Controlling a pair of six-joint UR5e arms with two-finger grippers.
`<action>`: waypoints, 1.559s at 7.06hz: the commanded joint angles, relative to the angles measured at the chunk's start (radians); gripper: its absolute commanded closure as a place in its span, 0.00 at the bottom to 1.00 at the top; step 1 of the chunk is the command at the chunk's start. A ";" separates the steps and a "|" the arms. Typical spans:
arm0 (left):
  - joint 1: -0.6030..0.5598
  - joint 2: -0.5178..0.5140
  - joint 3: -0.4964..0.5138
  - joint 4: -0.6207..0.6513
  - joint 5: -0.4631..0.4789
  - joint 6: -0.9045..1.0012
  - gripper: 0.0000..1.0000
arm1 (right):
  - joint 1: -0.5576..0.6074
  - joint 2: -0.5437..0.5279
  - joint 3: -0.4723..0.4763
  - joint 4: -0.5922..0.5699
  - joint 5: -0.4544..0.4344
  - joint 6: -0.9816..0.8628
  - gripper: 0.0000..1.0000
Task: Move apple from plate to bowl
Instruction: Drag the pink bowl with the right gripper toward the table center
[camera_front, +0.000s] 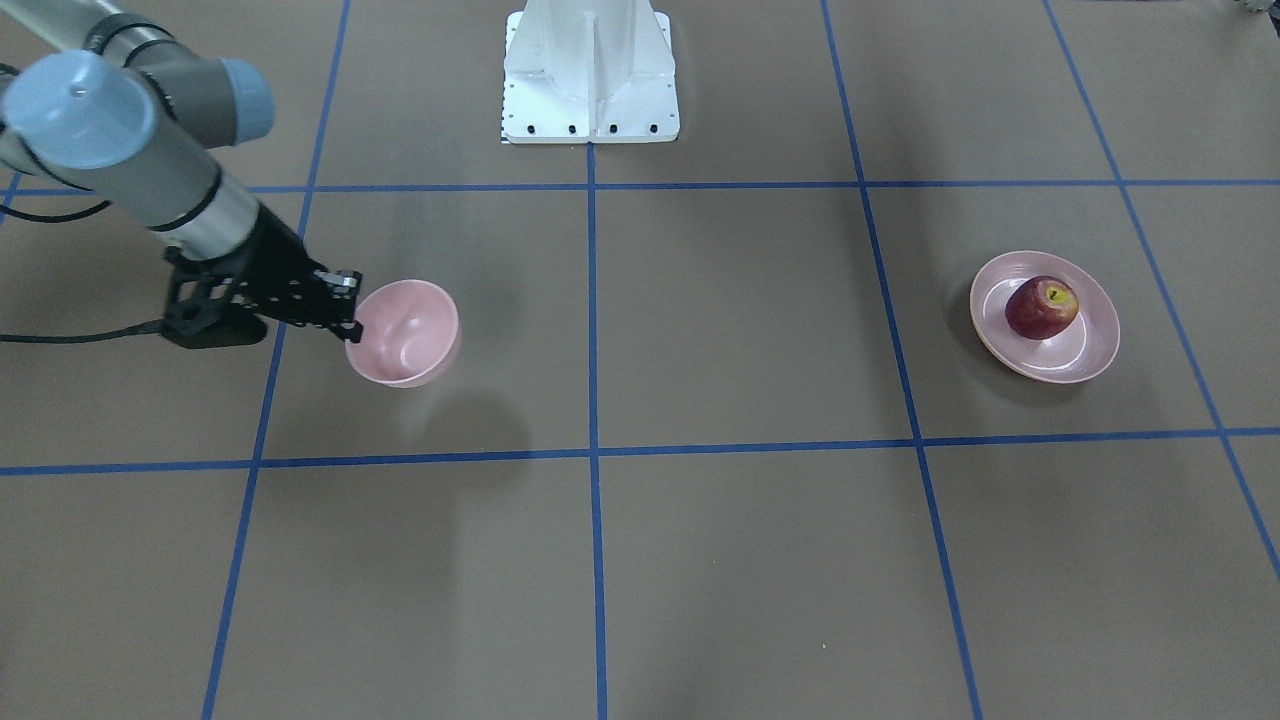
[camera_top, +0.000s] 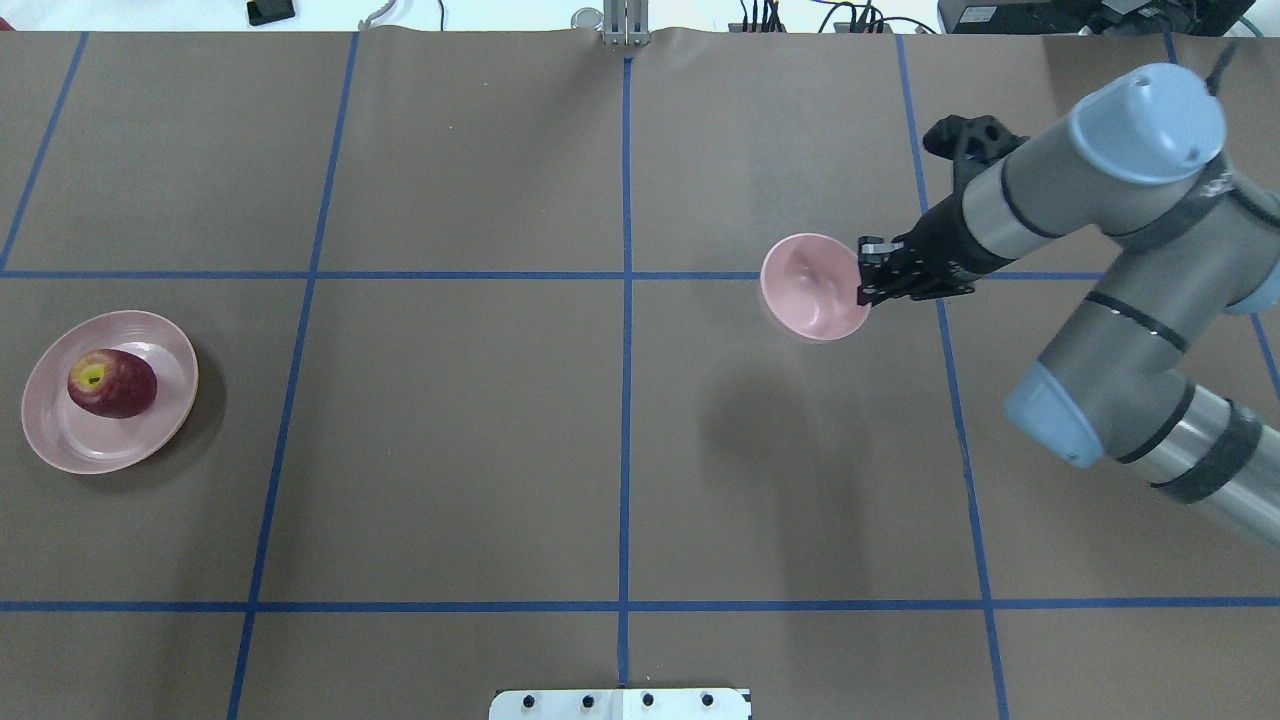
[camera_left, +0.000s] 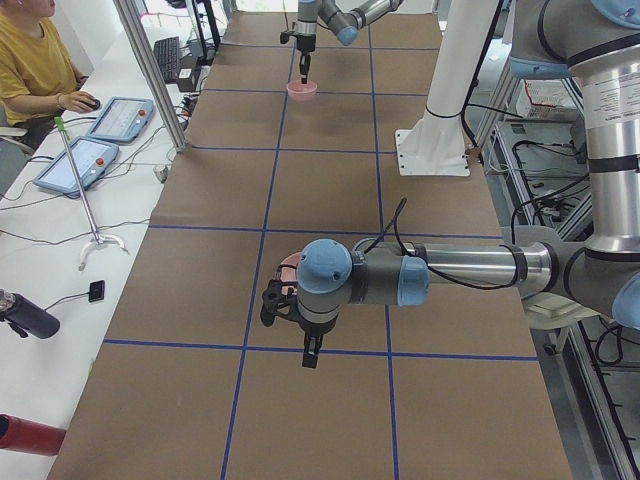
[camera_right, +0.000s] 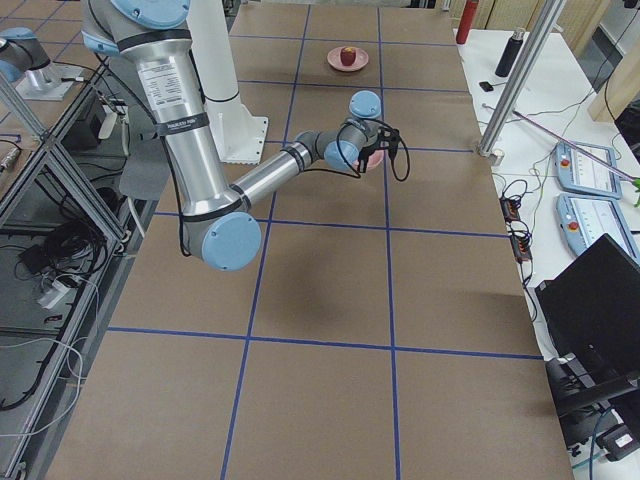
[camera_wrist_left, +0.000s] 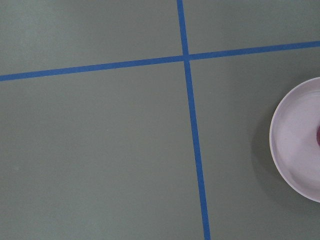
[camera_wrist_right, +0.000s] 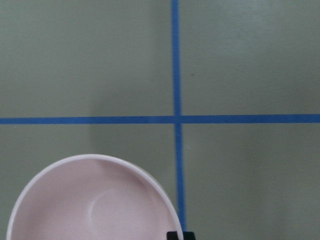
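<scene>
The dark-red apple lies on the shallow pink plate at the table's left end. My right gripper is shut on the rim of the deep pink bowl and holds it tilted above the table, its shadow below it. The bowl's inside is empty. The left wrist view shows the plate's edge. My left gripper hangs over the table near the plate; I cannot tell if it is open or shut.
The white robot base stands at the middle of the table's near edge. Blue tape lines grid the brown table. An operator sits beside the table with control pendants.
</scene>
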 joint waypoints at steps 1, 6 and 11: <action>0.000 0.000 0.002 0.001 0.000 0.000 0.02 | -0.176 0.147 -0.017 -0.148 -0.181 0.137 1.00; 0.000 0.000 0.002 0.001 0.000 0.001 0.02 | -0.292 0.263 -0.157 -0.150 -0.301 0.203 1.00; 0.000 -0.002 -0.003 -0.003 0.000 0.000 0.02 | -0.228 0.257 -0.099 -0.153 -0.307 0.181 0.00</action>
